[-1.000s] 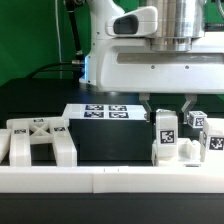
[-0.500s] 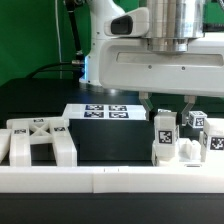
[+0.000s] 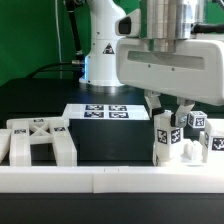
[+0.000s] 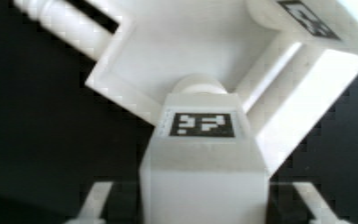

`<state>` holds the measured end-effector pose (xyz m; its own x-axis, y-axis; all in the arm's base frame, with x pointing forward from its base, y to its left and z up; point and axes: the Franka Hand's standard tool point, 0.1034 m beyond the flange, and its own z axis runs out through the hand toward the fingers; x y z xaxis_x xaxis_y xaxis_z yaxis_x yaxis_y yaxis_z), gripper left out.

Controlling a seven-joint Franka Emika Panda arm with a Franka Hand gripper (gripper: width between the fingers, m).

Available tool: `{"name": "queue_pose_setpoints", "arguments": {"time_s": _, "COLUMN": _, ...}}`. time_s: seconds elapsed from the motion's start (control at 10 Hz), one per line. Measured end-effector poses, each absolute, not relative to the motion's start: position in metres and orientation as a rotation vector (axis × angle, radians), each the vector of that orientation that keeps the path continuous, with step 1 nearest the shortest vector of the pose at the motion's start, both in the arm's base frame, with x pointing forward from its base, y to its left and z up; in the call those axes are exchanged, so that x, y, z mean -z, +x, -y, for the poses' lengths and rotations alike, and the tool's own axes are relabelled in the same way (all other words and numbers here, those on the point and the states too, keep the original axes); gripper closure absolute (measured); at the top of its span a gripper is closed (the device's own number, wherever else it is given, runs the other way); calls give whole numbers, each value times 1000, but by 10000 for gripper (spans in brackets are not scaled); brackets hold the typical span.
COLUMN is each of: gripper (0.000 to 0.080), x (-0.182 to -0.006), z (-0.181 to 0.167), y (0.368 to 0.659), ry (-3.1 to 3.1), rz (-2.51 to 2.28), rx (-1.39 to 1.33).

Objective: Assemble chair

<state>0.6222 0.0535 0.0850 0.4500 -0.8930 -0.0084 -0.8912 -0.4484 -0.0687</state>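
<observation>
In the exterior view my gripper [image 3: 168,112] hangs at the exterior view's right, its fingers either side of an upright white chair part [image 3: 165,138] that bears a square tag. In the wrist view my gripper [image 4: 202,205] is shut on this tagged part [image 4: 202,160]. The part fills the gap between the two fingers [image 4: 98,200] and stands against a larger white chair part [image 4: 176,60]. More tagged white pieces [image 3: 208,140] stand close beside it. Another blocky chair part [image 3: 38,140] lies at the exterior view's left.
The marker board [image 3: 100,112] lies flat on the black table behind the parts. A long low white rail [image 3: 110,180] runs along the front edge. The robot's base [image 3: 100,50] stands at the back.
The gripper's hand has turned in place. The held part has turned with it, and the other pieces have hardly moved.
</observation>
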Motion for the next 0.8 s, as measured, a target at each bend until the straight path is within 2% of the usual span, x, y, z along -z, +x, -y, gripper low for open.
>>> {"name": "queue_pose_setpoints", "arguments": {"time_s": 0.5, "gripper": 507, "x": -85, "z": -58, "y": 625, "ry": -2250, "rz": -2061, "rx": 43}}
{"name": "queue_pose_setpoints", "arguments": {"time_s": 0.6, "gripper": 409, "x": -85, "z": -58, "y": 625, "ry": -2255, "rz": -2056, "rx": 43}}
{"name": "queue_pose_setpoints", "arguments": {"time_s": 0.7, "gripper": 409, "x": -85, "z": -58, "y": 625, "ry": -2259, "rz": -2052, "rx": 43}}
{"name": "queue_pose_setpoints", "arguments": {"time_s": 0.8, "gripper": 271, "x": -85, "z": -58, "y": 625, "ry": -2282, "rz": -2028, "rx": 43}}
